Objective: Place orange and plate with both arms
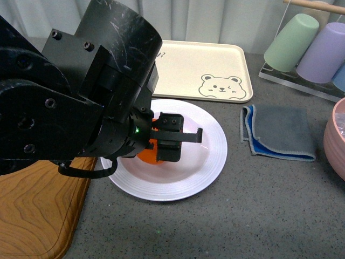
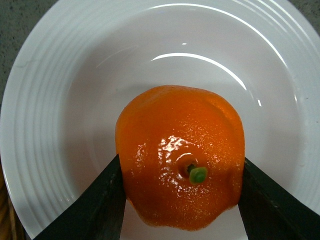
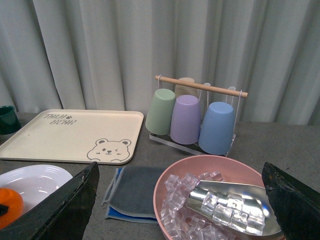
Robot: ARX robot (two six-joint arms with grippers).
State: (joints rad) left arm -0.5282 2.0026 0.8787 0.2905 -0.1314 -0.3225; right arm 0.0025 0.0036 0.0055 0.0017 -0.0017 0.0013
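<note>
My left gripper (image 1: 168, 141) is shut on the orange (image 1: 146, 155), a bright mandarin with a green stem dot. It holds the orange in the middle of the white plate (image 1: 207, 162), low over its well. In the left wrist view the orange (image 2: 181, 155) sits between the two black fingers (image 2: 97, 210) with the ringed plate (image 2: 60, 120) below. My right gripper (image 3: 180, 210) is open and empty above the pink bowl; it is out of the front view. The plate (image 3: 35, 180) and orange (image 3: 9, 206) show at the edge of the right wrist view.
A cream bear-print tray (image 1: 215, 67) lies behind the plate. A grey-blue cloth (image 1: 280, 132) lies to its right. A pink bowl (image 3: 170, 185) holds ice cubes and a metal scoop (image 3: 235, 202). Cups hang on a rack (image 3: 192, 117). A wooden board (image 1: 38, 210) is front left.
</note>
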